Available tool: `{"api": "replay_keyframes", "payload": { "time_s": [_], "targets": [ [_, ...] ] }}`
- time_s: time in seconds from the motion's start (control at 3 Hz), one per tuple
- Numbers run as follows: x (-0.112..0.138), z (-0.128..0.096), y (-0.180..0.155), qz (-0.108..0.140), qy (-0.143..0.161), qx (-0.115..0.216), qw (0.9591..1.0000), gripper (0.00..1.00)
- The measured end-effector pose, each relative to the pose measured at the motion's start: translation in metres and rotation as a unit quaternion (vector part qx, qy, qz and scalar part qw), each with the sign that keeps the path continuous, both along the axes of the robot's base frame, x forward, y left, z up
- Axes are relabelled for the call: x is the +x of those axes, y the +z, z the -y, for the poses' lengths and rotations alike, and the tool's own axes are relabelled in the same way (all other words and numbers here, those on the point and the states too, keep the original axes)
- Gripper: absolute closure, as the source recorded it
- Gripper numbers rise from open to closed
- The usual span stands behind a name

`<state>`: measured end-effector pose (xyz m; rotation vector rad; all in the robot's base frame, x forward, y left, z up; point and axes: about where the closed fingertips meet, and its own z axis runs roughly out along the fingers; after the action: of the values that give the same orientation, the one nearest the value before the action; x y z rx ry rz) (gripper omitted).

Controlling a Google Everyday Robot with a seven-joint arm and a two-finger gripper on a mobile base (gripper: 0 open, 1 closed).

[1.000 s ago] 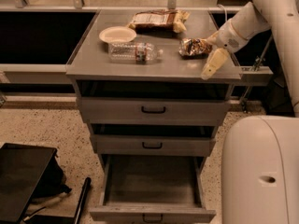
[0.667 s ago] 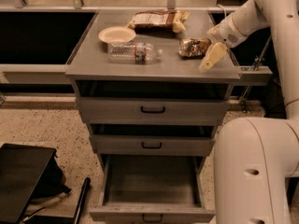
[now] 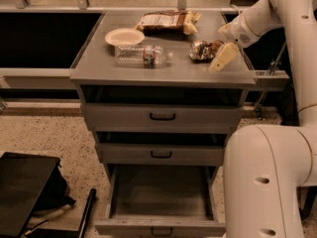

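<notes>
Camera view, arm (image 3: pixel 257 18) angled down, pincer (image 3: pixel 221 59) just beside snack bag (image 3: pixel 204 49)

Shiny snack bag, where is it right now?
In the camera view the shiny snack bag lies on the cabinet top, toward the picture's right, between the water bottle and the robot's hand, which hangs close by its right edge.

One high camera looks steeply down from fairly near, facing the desk (image 3: pixel 163 76) front; the gripper (image 3: pixel 223 58) hangs over its right end.
</notes>
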<state>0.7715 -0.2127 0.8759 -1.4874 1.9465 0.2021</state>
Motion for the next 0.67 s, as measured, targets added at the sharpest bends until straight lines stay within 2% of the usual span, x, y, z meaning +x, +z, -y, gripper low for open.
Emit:
{"api": "replay_keyframes", "payload": {
  "time_s": [0.67],
  "targets": [
    [0.026,-0.023,-0.041,-0.017,-0.006,0.009,0.9998,0.0]
  ]
}}
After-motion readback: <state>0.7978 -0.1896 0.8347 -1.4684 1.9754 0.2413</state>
